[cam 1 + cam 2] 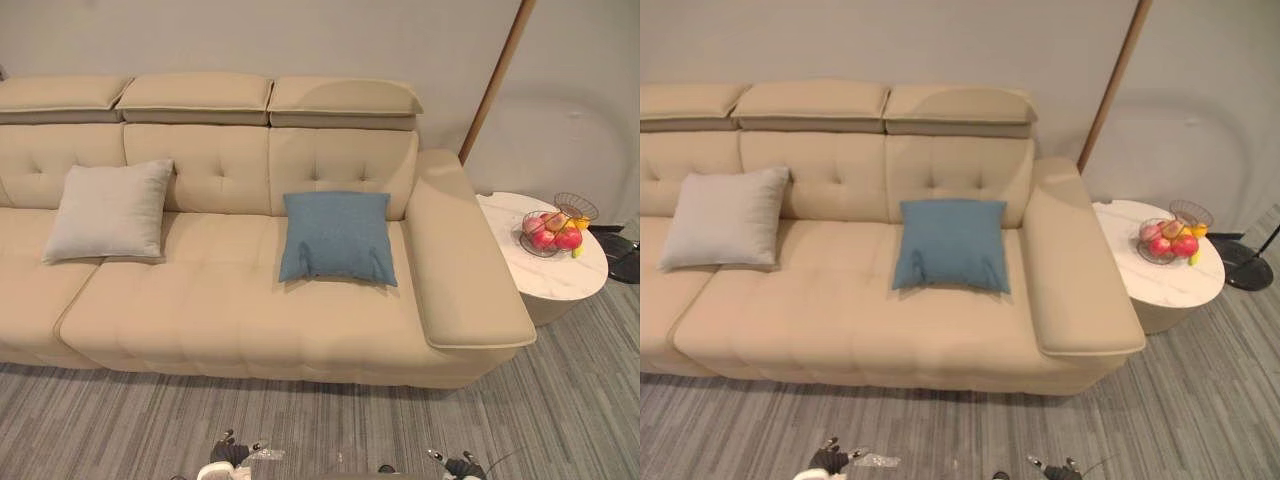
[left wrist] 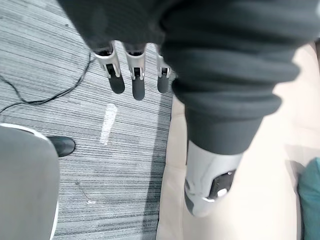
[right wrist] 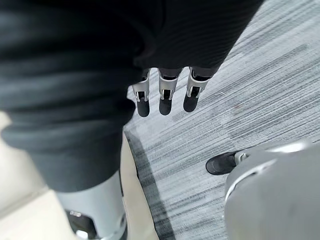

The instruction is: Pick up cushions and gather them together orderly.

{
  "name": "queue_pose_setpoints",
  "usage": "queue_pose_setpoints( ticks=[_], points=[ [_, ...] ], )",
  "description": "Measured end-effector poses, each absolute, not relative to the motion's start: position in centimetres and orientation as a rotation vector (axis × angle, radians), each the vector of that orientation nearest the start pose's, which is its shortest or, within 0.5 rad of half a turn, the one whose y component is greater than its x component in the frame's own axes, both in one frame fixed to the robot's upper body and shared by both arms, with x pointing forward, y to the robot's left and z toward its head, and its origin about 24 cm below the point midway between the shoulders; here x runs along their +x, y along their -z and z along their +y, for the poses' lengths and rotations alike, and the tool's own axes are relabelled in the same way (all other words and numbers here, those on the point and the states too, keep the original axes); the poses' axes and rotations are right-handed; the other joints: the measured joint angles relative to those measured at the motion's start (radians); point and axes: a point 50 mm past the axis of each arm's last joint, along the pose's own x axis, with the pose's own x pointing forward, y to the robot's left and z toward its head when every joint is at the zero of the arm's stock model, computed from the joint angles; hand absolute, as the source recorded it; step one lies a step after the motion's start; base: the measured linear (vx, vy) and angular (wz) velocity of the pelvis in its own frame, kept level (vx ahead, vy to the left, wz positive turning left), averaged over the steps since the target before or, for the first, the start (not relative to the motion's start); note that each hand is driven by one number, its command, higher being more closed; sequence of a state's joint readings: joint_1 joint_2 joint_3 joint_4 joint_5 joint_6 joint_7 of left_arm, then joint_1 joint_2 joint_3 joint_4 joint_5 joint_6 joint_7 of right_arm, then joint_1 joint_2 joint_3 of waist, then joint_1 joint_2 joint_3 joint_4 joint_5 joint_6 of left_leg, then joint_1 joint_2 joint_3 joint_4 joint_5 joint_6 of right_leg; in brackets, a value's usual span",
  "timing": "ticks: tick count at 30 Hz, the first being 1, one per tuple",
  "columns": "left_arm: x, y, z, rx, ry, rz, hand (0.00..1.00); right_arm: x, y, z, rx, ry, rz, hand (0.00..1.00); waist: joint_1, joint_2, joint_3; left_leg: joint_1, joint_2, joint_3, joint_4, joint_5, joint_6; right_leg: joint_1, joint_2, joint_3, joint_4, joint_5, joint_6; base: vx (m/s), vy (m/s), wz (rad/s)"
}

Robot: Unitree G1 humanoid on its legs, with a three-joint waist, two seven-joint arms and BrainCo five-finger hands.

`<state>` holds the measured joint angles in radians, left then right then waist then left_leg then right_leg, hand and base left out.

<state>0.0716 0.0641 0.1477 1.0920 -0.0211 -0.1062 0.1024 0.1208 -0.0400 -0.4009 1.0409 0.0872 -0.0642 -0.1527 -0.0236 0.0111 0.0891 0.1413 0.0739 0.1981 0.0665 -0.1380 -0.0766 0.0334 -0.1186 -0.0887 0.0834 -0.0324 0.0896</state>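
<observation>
Left robot hand (image 2: 138,82), right robot hand (image 3: 165,96) slack over carpet (image 2: 45,55); blue cushion (image 1: 337,237) on sofa (image 1: 220,305)

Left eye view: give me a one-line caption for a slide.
Grey cushion and blue cushion lean apart on a beige sofa; a fruit basket sits on the round side table.

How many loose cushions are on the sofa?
2. Grey cushion leans on the backrest at the left; blue cushion leans nearer the right armrest. Others may lie past the left edge.

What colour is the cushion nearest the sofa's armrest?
Blue. The cushion shows best in the left eye view, on the beige sofa.
</observation>
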Motion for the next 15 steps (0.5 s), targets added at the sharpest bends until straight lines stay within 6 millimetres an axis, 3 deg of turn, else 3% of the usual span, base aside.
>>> queue_pose_setpoints(
  ticks=[2,5,8,9,10,12,13,14,15],
  points=[
    [9.8,16.0,19.9,-0.017,-0.328,1.039,0.00,7.8,15.6,-22.5,0.145,0.611,1.036,0.00,0.012,0.000,0.015,-0.009,0.011,0.034,0.060,-0.033,-0.010,-0.050,0.021,0.077,0.056,-0.011,-0.008,-0.06,-0.023,-0.98],
    [10.5,15.8,19.1,-0.044,-0.320,1.017,0.00,8.7,15.3,-22.3,0.142,0.596,1.000,0.00,-0.005,-0.002,0.027,-0.023,0.019,0.058,0.091,-0.061,-0.008,-0.126,0.053,0.160,0.100,-0.011,-0.010,-0.10,-0.037,-0.96],
    [11.1,15.6,18.9,-0.055,-0.318,0.994,0.00,10.0,14.9,-21.4,0.142,0.557,0.955,0.00,-0.012,-0.019,0.039,-0.034,0.042,0.211,0.127,-0.099,-0.013,-0.213,0.102,0.278,0.123,0.003,-0.017,-0.14,-0.003,-1.36],
    [11.3,15.5,18.9,-0.056,-0.314,0.987,0.00,10.6,14.8,-21.2,0.142,0.544,0.940,0.00,-0.014,-0.015,0.040,-0.035,0.056,0.256,0.138,-0.102,-0.012,-0.229,0.100,0.262,0.123,0.002,-0.027,-0.13,0.000,-1.63],
    [11.7,15.4,18.7,-0.060,-0.309,0.973,0.00,11.1,14.6,-20.9,0.145,0.533,0.928,0.00,-0.013,-0.016,0.045,-0.034,0.075,0.344,0.139,-0.106,-0.009,-0.254,0.083,0.185,0.140,-0.003,-0.067,-0.08,0.019,-1.86],
    [12.1,15.2,18.8,-0.058,-0.310,0.956,0.00,11.8,14.6,-19.8,0.156,0.500,0.917,0.00,-0.008,-0.033,0.052,-0.002,0.085,0.449,0.131,-0.105,-0.012,-0.316,0.023,-0.034,0.231,-0.027,-0.087,0.03,0.010,-1.84],
    [12.4,15.1,18.7,-0.049,-0.298,0.952,0.00,11.9,14.6,-19.4,0.165,0.494,0.918,0.00,-0.016,-0.051,0.055,0.022,0.092,0.524,0.130,-0.107,-0.018,-0.315,-0.044,-0.244,0.279,-0.049,-0.121,0.09,-0.044,-1.47],
    [12.8,15.1,18.4,-0.040,-0.273,0.945,0.00,11.9,14.6,-19.5,0.163,0.497,0.916,0.00,-0.019,-0.049,0.054,0.038,0.103,0.568,0.130,-0.109,-0.021,-0.306,-0.099,-0.399,0.303,-0.067,-0.148,0.10,-0.057,-1.47],
    [13.0,15.0,18.3,-0.035,-0.262,0.940,0.00,11.8,14.6,-19.5,0.160,0.497,0.920,0.00,-0.019,-0.048,0.054,0.053,0.108,0.595,0.129,-0.109,-0.022,-0.292,-0.130,-0.494,0.316,-0.071,-0.153,0.13,-0.086,-1.31]
  ],
)
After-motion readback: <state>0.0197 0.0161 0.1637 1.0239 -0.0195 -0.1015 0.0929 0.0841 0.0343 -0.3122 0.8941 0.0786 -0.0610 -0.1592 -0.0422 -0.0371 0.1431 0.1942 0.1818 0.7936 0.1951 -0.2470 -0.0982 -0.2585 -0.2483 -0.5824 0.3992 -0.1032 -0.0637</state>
